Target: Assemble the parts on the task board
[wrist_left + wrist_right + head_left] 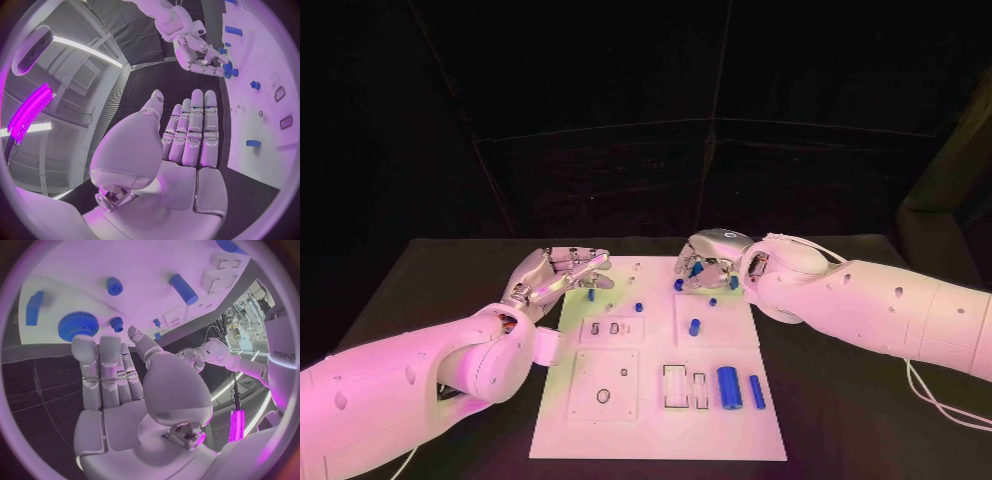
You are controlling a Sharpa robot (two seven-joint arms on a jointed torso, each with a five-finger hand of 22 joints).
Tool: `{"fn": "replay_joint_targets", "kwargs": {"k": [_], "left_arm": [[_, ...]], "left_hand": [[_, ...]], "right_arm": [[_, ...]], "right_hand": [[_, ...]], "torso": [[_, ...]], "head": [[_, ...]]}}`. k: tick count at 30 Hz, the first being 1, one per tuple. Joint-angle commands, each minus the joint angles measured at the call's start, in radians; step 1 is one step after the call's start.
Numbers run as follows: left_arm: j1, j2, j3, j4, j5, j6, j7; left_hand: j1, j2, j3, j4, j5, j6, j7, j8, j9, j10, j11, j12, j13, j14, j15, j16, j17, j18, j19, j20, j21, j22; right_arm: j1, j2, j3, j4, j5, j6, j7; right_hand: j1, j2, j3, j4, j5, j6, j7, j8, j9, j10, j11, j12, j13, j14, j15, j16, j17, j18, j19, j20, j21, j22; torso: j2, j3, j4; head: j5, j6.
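The white task board (661, 400) lies in the middle of the black table. My right hand (711, 258) hovers over the board's far edge with its fingers stretched out and nothing in them. Its fingertips (84, 347) reach a large blue gear (78, 326), with a small blue gear (116, 324) beside it. My left hand (560, 272) is at the board's far left corner, fingers straight and side by side (190, 130), holding nothing. A thick blue cylinder (728, 381) and a thin blue bar (756, 391) lie on the board's near right part. Small blue pegs (639, 307) stand further up.
Bare black table (430, 280) surrounds the board on both sides. The board carries slots and recesses (675, 385) near its front. A dark wall rises behind the table. My right hand (200, 55) also appears in the left wrist view, by the gear (228, 70).
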Motion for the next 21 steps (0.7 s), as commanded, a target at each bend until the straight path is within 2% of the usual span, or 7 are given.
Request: {"fn": "replay_joint_targets", "kwargs": {"k": [1,6,12,21], "left_arm": [[0.001,0.001,0.001,0.005,-0.011,0.024,0.000],[0.001,0.002,0.001,0.009,-0.011,0.028,-0.002],[0.001,0.001,0.001,0.012,-0.011,0.034,-0.005],[0.001,-0.004,0.001,0.015,-0.011,0.039,-0.009]], "left_hand": [[-0.007,0.002,0.000,-0.005,-0.002,0.000,0.009,-0.006,-0.002,0.001,0.006,-0.007,-0.001,-0.001,0.009,-0.007,0.002,0.013,0.006,0.003,-0.005,-0.001],[-0.007,0.003,-0.001,-0.006,-0.002,0.000,0.009,-0.007,-0.002,0.000,0.007,-0.009,-0.002,-0.002,0.010,-0.009,0.003,0.013,0.008,0.003,-0.006,-0.002],[-0.008,0.004,-0.001,-0.007,-0.002,0.000,0.010,-0.009,-0.002,0.000,0.007,-0.011,-0.002,-0.003,0.010,-0.011,0.004,0.013,0.010,0.004,-0.006,-0.002],[-0.010,0.004,-0.003,-0.009,-0.002,-0.001,0.012,-0.013,-0.002,-0.001,0.009,-0.016,-0.002,-0.004,0.011,-0.015,0.006,0.013,0.012,0.004,-0.007,-0.003]], "right_arm": [[0.003,0.004,0.001,0.002,-0.087,0.035,-0.043],[0.003,0.010,0.002,0.001,-0.096,0.036,-0.046],[0.003,0.020,0.002,0.000,-0.101,0.034,-0.047],[0.003,0.029,0.002,-0.007,-0.103,0.049,-0.050]], "right_hand": [[-0.007,-0.010,0.018,0.002,-0.004,-0.008,-0.004,-0.004,0.001,-0.008,-0.003,0.003,0.001,0.016,0.006,0.056,0.048,-0.017,-0.005,0.004,0.052,0.053],[-0.010,-0.014,0.028,0.007,-0.004,-0.008,-0.003,-0.004,0.001,-0.010,0.002,0.002,0.001,0.015,0.007,0.097,0.087,-0.022,-0.004,0.006,0.087,0.096],[-0.012,-0.015,0.057,0.015,-0.002,-0.010,-0.002,-0.005,0.000,-0.011,0.003,0.002,0.000,0.022,0.010,0.185,0.177,-0.037,0.020,0.009,0.163,0.199],[-0.014,-0.011,0.087,0.027,-0.004,-0.008,0.000,-0.004,0.001,-0.008,0.004,0.003,0.000,0.024,0.012,0.240,0.231,-0.044,0.028,0.012,0.203,0.250]], "torso": [[0.010,0.0001,0.0003],[0.013,-0.0003,0.0014],[0.014,-0.0005,0.0018],[0.017,0.0004,0.0004]], "head": [[0.001,-0.002],[0.001,-0.005],[0.002,-0.008],[0.003,-0.012]]}}
